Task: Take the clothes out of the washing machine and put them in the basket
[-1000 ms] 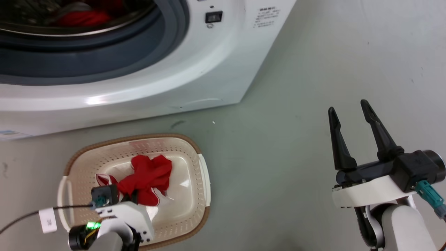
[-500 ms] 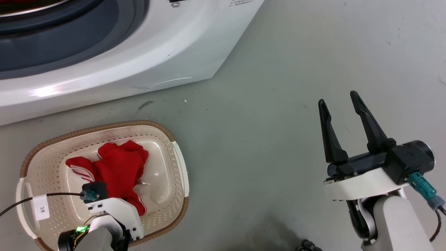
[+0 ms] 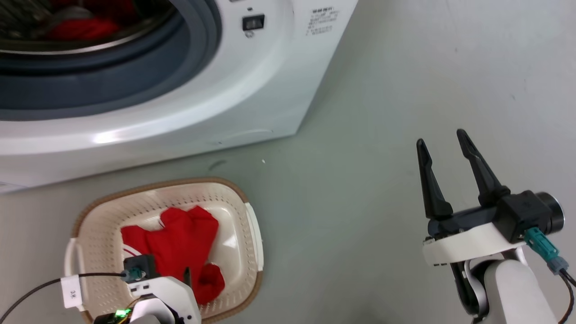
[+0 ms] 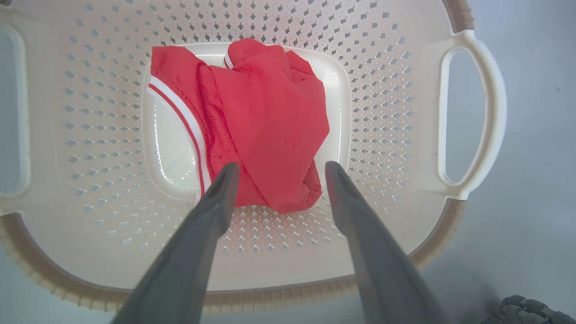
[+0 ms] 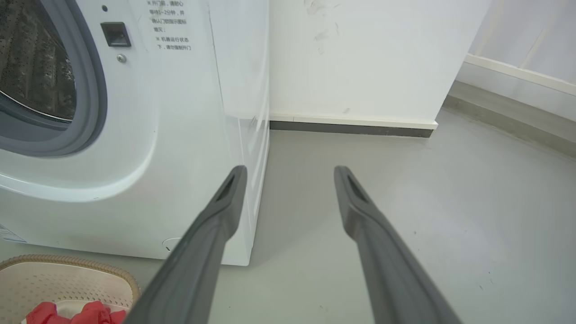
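From the head we look steeply down on the grey floor (image 3: 360, 112): the large white front-loading washing machine (image 3: 252, 103) crosses the top left, the small cream-white perforated plastic basket (image 3: 99, 225) with a brown rim lies lower left. Our left wrist camera faces straight down into that basket from close above. Our right wrist camera sits low, facing level along the floor toward the machine's front corner and a white wall (image 5: 360, 58). All three views share the basket and its bright red fabric garments (image 4: 270, 117).
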Motion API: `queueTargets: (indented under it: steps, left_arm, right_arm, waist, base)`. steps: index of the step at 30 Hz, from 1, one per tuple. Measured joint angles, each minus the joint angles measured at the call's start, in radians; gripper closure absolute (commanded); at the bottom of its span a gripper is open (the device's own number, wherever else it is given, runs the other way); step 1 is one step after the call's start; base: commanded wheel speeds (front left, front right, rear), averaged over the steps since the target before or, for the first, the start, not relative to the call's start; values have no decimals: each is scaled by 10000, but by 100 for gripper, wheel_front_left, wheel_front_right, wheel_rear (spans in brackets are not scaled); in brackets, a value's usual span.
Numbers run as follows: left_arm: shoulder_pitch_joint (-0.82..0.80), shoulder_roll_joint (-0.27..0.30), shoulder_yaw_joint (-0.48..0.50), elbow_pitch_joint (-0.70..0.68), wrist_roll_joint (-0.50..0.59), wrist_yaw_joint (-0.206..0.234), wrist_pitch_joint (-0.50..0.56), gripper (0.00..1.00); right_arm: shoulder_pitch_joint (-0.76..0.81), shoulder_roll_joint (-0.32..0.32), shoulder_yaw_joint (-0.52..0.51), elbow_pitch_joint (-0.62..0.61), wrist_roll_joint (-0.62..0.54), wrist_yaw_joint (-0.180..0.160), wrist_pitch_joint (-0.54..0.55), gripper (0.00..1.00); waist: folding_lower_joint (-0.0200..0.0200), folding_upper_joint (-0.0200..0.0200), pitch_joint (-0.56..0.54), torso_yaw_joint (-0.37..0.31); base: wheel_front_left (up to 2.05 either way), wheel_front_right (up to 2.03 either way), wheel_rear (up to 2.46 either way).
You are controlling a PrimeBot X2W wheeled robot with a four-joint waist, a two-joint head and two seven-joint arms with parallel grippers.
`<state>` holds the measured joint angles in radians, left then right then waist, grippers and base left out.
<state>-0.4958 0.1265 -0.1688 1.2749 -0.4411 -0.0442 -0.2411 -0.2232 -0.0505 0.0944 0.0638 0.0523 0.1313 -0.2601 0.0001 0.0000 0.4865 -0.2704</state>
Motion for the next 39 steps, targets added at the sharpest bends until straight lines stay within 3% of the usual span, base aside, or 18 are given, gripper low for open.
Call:
queueTargets:
  steps: [5,15,26,31,39]
  left_arm:
    - [485,-136,-109,-748,232,111,-188,0]
    - [1962,-192,433,-4786,1227,719,-219,0]
    - [2430,-221,1068,-8665,2343,1141,-222,0]
    - [1911,31,1147,-8939,2447,966,-222,0]
    - [10,980,1175,-7605,2414,422,725,0]
  right_arm:
    - [453,-2,-171,-13,-205,-2,171,0]
    - [1409,-2,-518,-458,-332,0,688,0]
    - [1857,-2,-568,-882,-343,0,976,0]
    - [1869,0,-483,-965,-280,-2,1026,0]
    - [1647,-4,-157,-928,-125,0,924,0]
  waist:
    - [-1,1,-1024,376]
    - [-3,0,-2751,1194]
    - [-3,0,-3598,1585]
    - [-3,0,-3582,1451]
    - [-1,0,-3118,774]
  base:
    - [0,0,0]
    - [0,0,0]
    - [0,0,0]
    - [0,0,0]
    - [0,0,0]
